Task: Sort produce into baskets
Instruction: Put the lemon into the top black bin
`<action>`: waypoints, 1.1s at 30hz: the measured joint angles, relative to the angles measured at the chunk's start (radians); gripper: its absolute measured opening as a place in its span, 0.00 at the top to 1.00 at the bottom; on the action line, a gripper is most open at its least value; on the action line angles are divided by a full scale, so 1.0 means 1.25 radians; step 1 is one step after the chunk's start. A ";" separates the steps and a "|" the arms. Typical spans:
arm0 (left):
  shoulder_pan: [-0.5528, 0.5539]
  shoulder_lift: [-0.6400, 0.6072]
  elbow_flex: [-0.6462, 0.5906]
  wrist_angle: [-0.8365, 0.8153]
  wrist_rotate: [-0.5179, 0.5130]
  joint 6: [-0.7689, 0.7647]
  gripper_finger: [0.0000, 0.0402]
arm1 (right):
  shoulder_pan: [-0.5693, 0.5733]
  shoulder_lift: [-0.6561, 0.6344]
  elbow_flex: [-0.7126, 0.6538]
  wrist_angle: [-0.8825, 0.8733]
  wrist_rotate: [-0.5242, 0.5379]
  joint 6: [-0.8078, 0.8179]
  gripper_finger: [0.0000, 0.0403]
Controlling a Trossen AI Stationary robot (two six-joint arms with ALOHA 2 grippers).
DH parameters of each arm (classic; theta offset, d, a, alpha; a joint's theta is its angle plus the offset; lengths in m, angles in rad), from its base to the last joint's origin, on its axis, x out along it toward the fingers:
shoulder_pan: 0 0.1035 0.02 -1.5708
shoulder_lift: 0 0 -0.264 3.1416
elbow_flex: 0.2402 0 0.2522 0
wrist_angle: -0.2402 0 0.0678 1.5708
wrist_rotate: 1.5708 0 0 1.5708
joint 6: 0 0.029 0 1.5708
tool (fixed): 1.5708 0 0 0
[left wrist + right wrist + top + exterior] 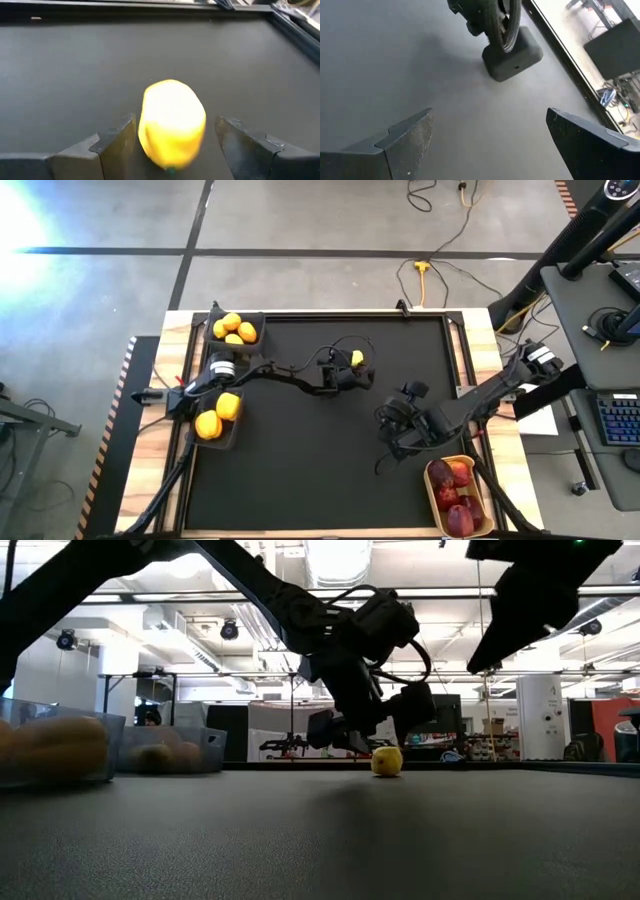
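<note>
Yellow lemon point(172, 125) sitting between wide-open left gripper point(175, 137) fingers near the tabletop's point(300, 470) far edge: squeeze gently, lift straight; right gripper point(487, 132) open, empty.

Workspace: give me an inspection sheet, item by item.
Surface: black mat, bare in the middle.
Job's things: one yellow fruit loose on the mat; yellow pieces in two dark bins; red fruits in tan tray.
Clutter: nothing seen.
Grippers: left gripper straddles the yellow fruit, jaws open; right gripper over bare mat, jaws open, empty.
Cables: yellow cord on the floor.
Surroundings: desk with keyboard beside the table.
</note>
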 joint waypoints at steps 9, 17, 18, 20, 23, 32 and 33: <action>-0.009 0.000 -0.003 -0.010 0.008 0.042 0.36 | 0.054 0.000 0.000 0.005 0.000 0.017 0.06; 0.014 0.062 -0.001 0.023 0.051 0.042 0.34 | 0.068 0.000 0.000 0.004 -0.001 0.024 0.06; 0.014 0.070 0.000 0.025 0.047 0.037 0.34 | 0.068 0.000 0.000 0.005 0.000 0.023 0.06; 0.012 0.079 0.002 0.030 0.016 0.030 0.33 | 0.067 0.000 -0.001 0.004 0.000 0.023 0.06; 0.008 0.086 0.002 0.032 -0.022 0.043 0.33 | 0.067 0.000 -0.003 0.005 0.000 0.022 0.06; 0.010 0.089 -0.003 0.080 -0.062 0.145 0.46 | 0.067 0.000 -0.009 0.004 0.001 0.021 0.06; 0.010 0.089 -0.004 0.080 -0.069 0.146 0.49 | 0.067 0.000 -0.010 0.005 0.001 0.021 0.06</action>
